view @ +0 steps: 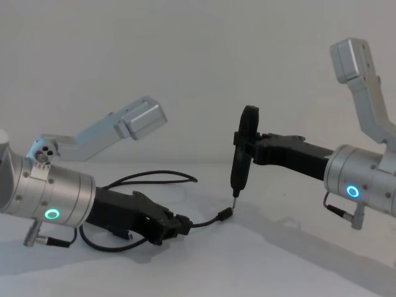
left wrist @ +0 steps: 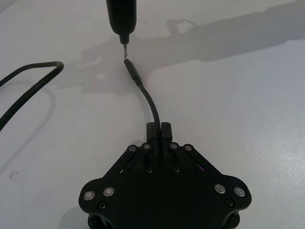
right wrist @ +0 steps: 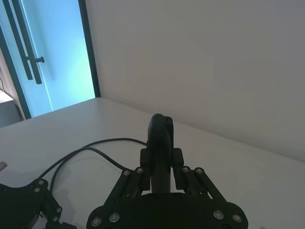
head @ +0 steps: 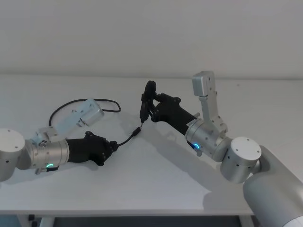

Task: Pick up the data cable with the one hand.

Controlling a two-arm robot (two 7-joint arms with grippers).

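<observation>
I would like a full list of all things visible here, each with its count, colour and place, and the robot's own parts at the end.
data cable: one, black, looped on the table's left, one end held lifted with its plug near the tool's tip.
tool: one, black, slim with a pin tip, upright above the plug.
table: one, white, under everything.
left gripper: one, black, low at the left, jaws shut on the data cable.
right gripper: one, black, raised at centre, jaws shut on the tool.
</observation>
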